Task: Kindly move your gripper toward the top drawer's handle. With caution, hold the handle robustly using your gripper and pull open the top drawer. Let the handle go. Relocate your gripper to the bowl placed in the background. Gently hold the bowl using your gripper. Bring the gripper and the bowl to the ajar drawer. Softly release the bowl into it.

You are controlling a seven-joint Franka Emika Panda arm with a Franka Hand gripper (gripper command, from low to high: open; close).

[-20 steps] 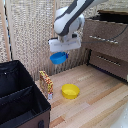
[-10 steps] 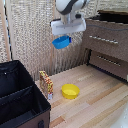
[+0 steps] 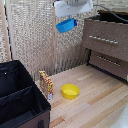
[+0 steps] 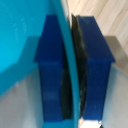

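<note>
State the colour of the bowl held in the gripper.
Bright blue bowl, gripped by the gripper; clearest in the exterior view.

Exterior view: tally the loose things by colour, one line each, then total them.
Blue: 1, the bowl gripped by the gripper by its rim
Yellow: 1, the yellow bowl
Black: 1, the fabric box
Yellow-red patterned: 1, the small carton
Total: 4

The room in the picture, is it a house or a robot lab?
Probably a home-like room set up for robot practice: a brown wooden dresser with silver handles, a woven reed screen behind, and a plank table top.
</note>
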